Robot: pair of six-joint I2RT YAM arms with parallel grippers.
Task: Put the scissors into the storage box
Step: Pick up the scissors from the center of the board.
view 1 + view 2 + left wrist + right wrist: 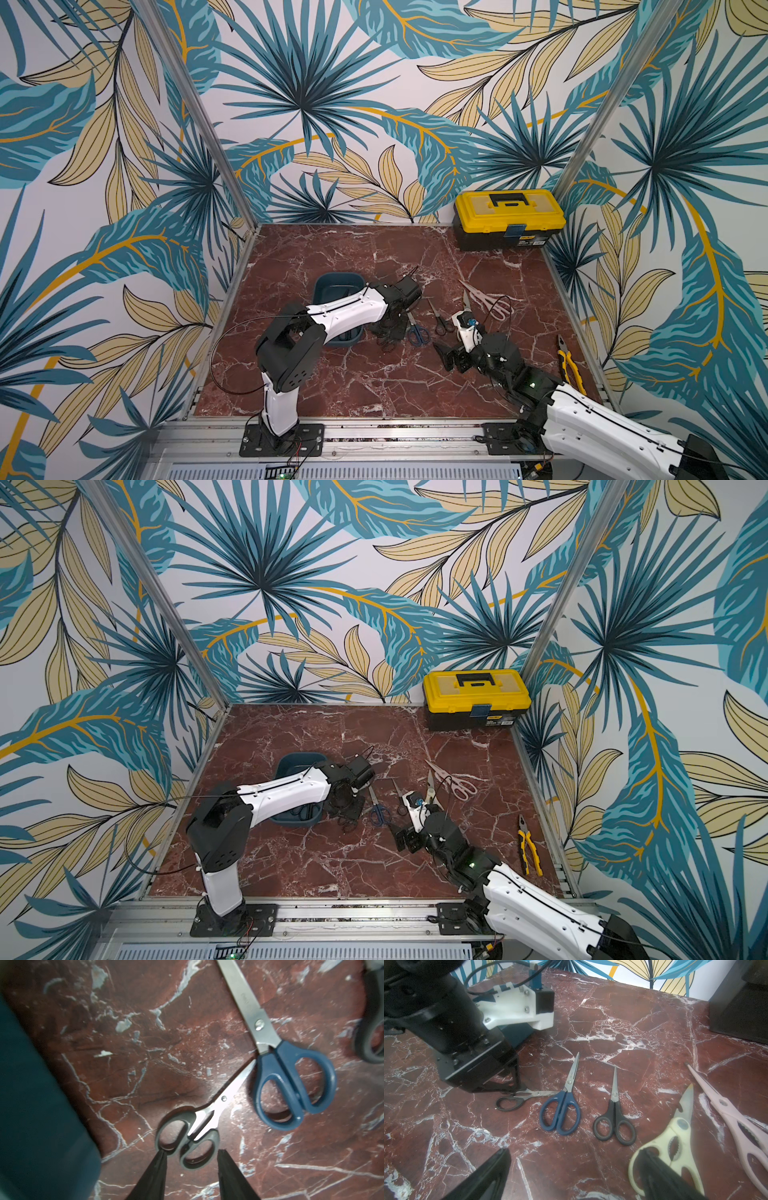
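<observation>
On red marble tabletop (332, 386), left of frame centre in both top views: small dark teal plastic storage box (322, 291), rounded and lidless, largely hidden under the white left arm (345, 309). Dark shapes inside its near end, too small to identify.

Just right of the box, flat on the marble: small black-handled steel scissors (207, 1115), blade tip right against the handle of blue-handled steel scissors (276, 1068). Further right in a loose row: second black-handled pair (614, 1109), cream-white kitchen shears (675, 1138), pale pink shears (482, 296). All five outside the box.

Left gripper (192, 1151) low over the small black pair, jaws partly apart with the handle loops between them. One fingertip at a loop, the other clear of it; no grip.

Right gripper (575, 1151) spread wide, holding nothing, one finger in front of the cream handle.
</observation>
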